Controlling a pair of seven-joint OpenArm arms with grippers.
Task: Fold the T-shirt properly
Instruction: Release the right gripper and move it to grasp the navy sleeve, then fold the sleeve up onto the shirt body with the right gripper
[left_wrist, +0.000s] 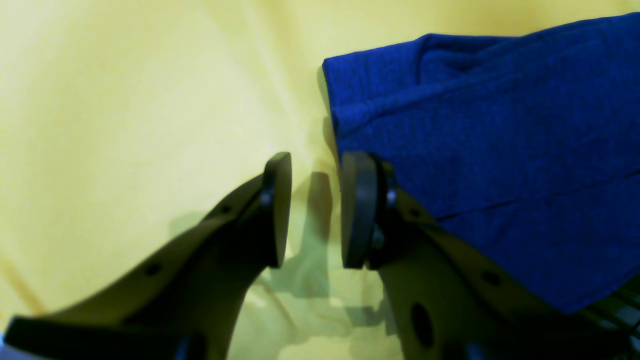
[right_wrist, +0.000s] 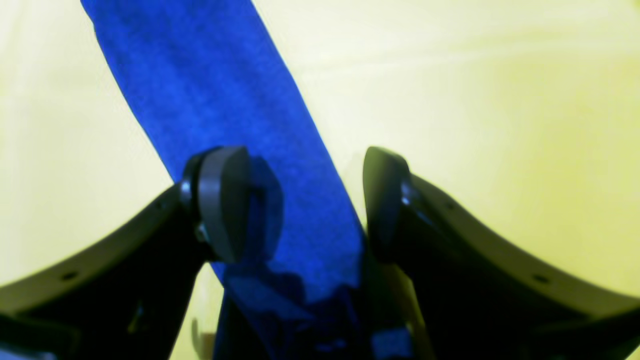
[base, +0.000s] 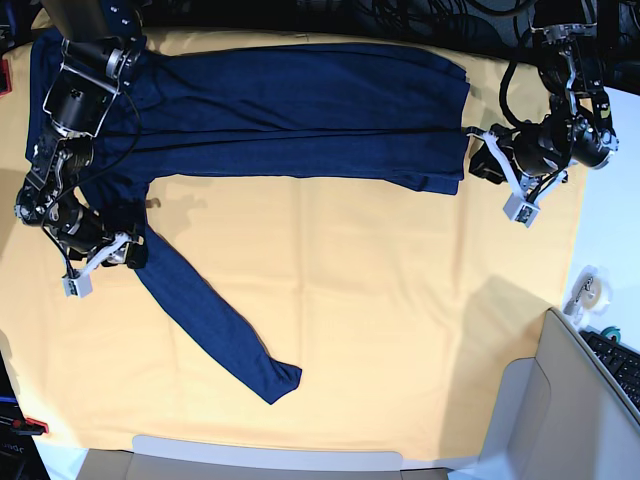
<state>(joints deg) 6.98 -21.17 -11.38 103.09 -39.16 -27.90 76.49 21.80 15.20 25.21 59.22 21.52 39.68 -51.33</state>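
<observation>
1. Left wrist view: left hand (left_wrist: 316, 210) with jaws parted, a narrow gap between the two pads, only yellow cloth (left_wrist: 125, 110) showing in the gap; nothing gripped; corner of the T-shirt (left_wrist: 500, 150), blue knit fabric, lying to the right, its edge touching or just behind the right-side pad; folds and a seam line visible across the fabric; shadows of the fingers cast on the yellow cloth below.

2. Right wrist view: right hand (right_wrist: 305, 200) with jaws wide apart, straddling a long blue strip of the T-shirt (right_wrist: 210, 90), apparently a sleeve; strip running from upper left down between the pads; left-side pad over the fabric, right-side pad at the strip's edge; no closing on the fabric, so open; yellow cloth (right_wrist: 475, 100) on both sides.

3. Base view: T-shirt (base: 300, 110) spread flat across the far part of the counter, covered by the yellow cloth (base: 380, 320); body lying crosswise, one sleeve (base: 205, 310) stretched diagonally toward the near edge, cuff well apart from the body; right hand (base: 100, 255) at the view's left, at the top of that sleeve; left hand (base: 490, 160) at the view's right, at the hem corner; keyboard (base: 620, 365) and a tape roll (base: 588, 290) off the cloth at the right.
</observation>
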